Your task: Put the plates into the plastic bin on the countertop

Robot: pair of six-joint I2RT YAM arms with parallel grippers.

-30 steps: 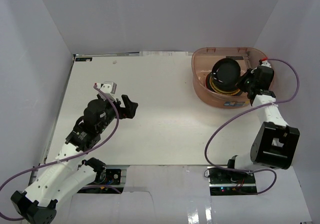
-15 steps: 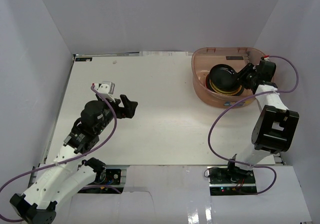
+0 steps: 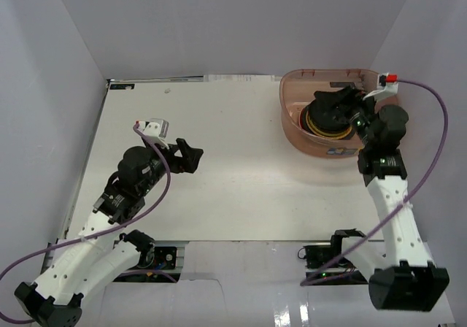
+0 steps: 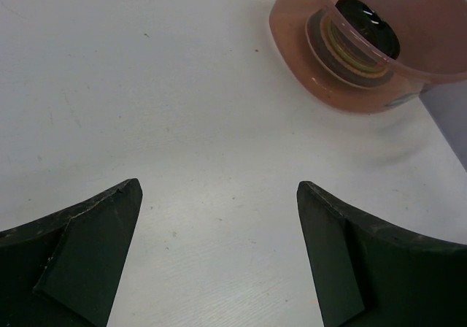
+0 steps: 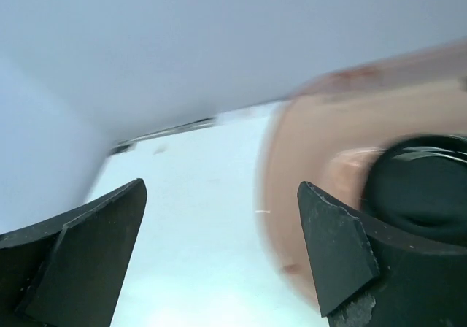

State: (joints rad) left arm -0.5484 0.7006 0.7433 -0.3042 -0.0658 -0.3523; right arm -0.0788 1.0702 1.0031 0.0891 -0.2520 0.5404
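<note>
Spread and empty, our right fingers (image 5: 87, 247) hang over the plates (image 4: 365, 33) stacked in the bin (image 4: 350, 97), upper right; our left fingers (image 4: 80, 247), also spread, are well apart, middle left.

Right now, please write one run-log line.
plates: stacked in bin | left gripper: open, empty, over countertop | right gripper: open, empty, over bin
</note>
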